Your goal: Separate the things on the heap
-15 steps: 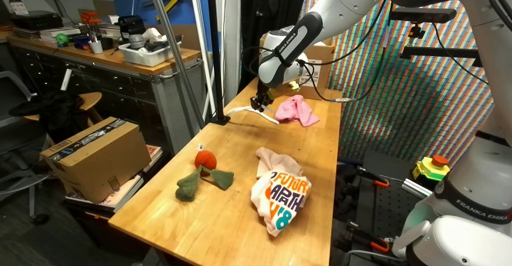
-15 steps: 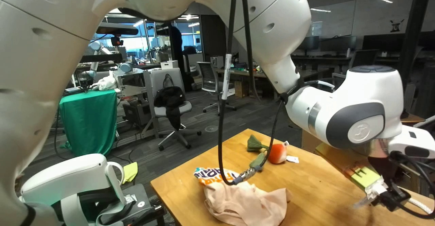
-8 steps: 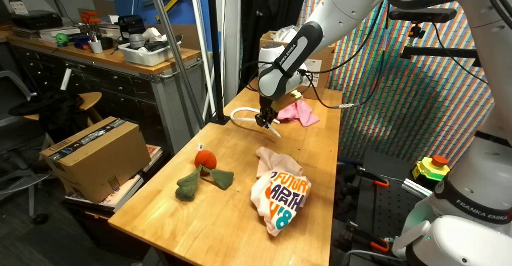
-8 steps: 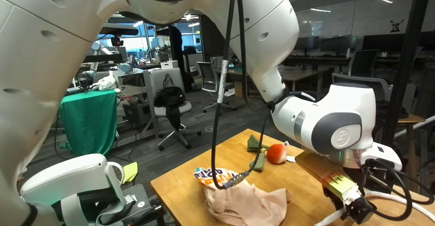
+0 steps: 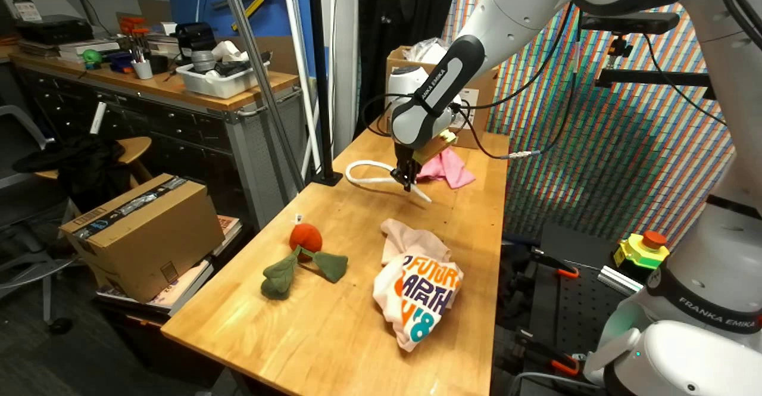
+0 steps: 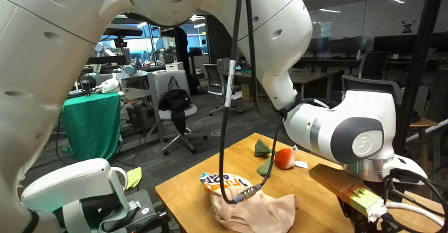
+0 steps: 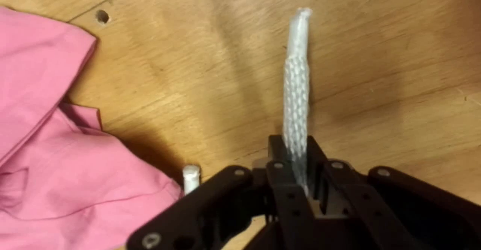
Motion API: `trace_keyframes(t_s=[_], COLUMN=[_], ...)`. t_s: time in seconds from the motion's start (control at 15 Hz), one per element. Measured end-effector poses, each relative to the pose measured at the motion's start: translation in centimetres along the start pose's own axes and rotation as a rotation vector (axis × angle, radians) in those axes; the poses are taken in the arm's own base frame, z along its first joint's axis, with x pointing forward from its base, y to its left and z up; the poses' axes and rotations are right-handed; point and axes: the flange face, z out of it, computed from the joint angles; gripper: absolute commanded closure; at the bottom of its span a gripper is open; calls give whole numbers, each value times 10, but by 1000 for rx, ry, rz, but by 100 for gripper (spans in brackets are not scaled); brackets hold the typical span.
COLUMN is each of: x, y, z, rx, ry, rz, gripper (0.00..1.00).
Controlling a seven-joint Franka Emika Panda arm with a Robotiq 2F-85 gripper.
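Apparently we are nearly done: low in the wrist view our gripper (image 7: 296,146) clasps a white rope (image 7: 297,92), a pink cloth (image 7: 90,175) at left, while in an exterior view's lower half toy (image 5: 306,241) and printed cloth (image 5: 419,292) lie apart, leaving perhaps only the rope to place.

White cord (image 5: 366,180) gripped on the table's (image 5: 333,348) far half

The gripper (image 5: 408,186) pinches it near one end, the rest looping left; right of the gripper, a pink cloth (image 5: 449,170) lies crumpled; nearer, a bunched peach cloth (image 5: 417,301) bears colourful lettering; left of that, well apart, rests a red plush vegetable (image 5: 306,238) with green leaves.
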Motion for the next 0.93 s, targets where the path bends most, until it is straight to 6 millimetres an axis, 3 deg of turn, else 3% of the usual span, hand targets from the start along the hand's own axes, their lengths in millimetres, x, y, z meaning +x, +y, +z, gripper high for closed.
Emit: trace_keyframes(t_s=[0.47, 0.67, 0.93], x=[1, 4, 14], y=[2, 10, 41], z=[-2, -7, -40], rx=[-5, -13, -4], ry=[-7, 6, 63], rz=[1, 11, 80], gripper=[0, 0, 0])
